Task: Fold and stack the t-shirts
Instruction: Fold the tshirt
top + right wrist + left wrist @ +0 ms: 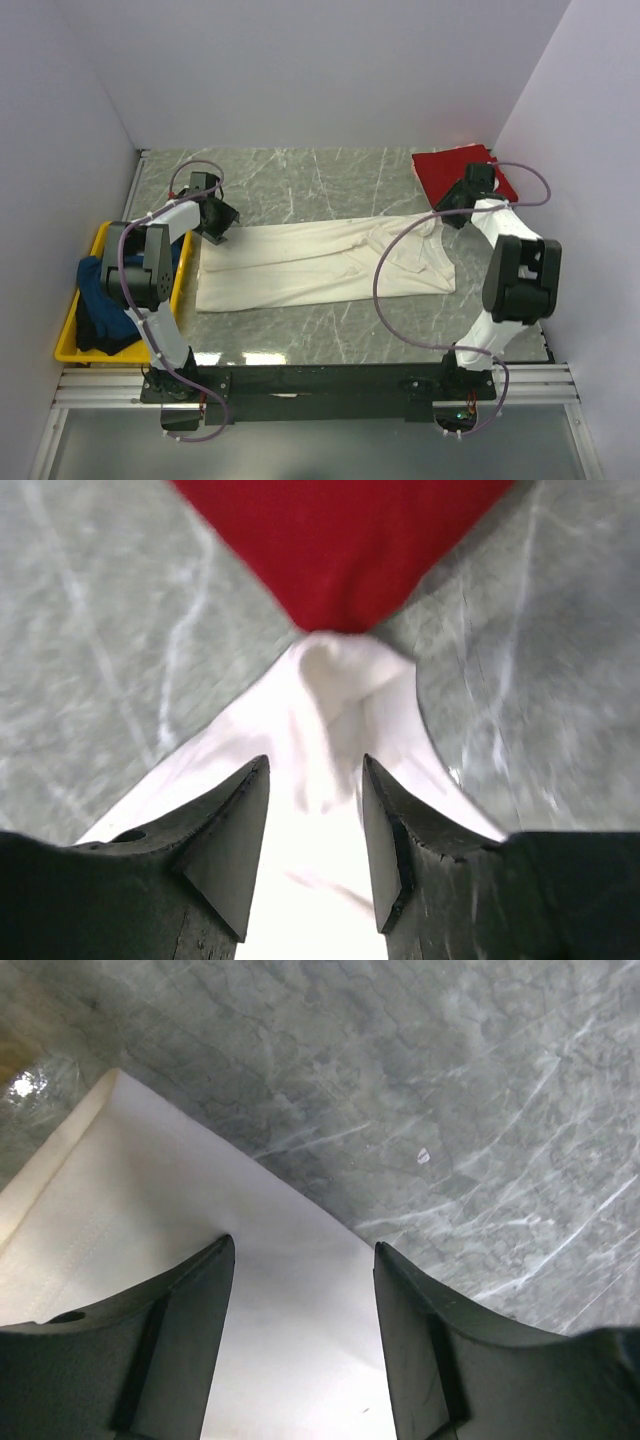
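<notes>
Straddling the 10 o'clock corner of the cream shirt [300,265], spread across mid-table, with the left gripper [302,1252] wide open and empty, and flanking its 2 o'clock sleeve, tip meeting the red shirt [450,170], with the right gripper [315,765] narrower, hold unclear.

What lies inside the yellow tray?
A crumpled dark blue t-shirt lies in the yellow tray. The left arm covers part of it; anything beneath cannot be seen.
</notes>
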Tool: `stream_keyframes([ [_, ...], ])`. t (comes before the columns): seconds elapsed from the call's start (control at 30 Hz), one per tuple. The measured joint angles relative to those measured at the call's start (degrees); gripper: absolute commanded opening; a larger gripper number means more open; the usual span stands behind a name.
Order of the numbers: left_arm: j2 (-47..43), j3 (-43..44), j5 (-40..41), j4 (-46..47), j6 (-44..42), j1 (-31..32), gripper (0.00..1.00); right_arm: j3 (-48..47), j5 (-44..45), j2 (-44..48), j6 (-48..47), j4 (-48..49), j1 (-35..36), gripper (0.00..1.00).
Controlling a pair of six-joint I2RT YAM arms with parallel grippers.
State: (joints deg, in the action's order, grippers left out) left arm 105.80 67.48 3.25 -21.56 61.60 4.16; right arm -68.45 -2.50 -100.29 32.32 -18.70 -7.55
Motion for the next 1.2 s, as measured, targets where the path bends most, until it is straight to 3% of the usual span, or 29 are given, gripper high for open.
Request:
stream_keyframes([
  [0.2,-2.82,1.01,-0.04,-1.77,-1.16,0.68,0.64,3.74,2.67,11.54,-0.26,0.63,6.78,0.50],
  [0.4,-8.92,1.25,-0.96,-2.05,-2.27,1.86,0.65,3.96,0.57,7.21,-2.62,2.05,15.87,0.53],
  [0.67,-18.86,-5.90,-3.02,-0.28,-2.47,3.93,0.65,3.74,-1.44,-4.48,-7.80,1.18,16.59,0.59],
  [0.9,-22.08,-9.31,-3.50,-0.46,-3.74,4.46,0.65,3.19,-2.16,-4.68,-8.39,1.40,16.74,0.58],
  [1.2,-23.47,-9.75,-3.91,-0.26,-4.26,4.46,0.64,7.21,-3.91,-2.29,-7.93,3.61,17.44,0.50],
])
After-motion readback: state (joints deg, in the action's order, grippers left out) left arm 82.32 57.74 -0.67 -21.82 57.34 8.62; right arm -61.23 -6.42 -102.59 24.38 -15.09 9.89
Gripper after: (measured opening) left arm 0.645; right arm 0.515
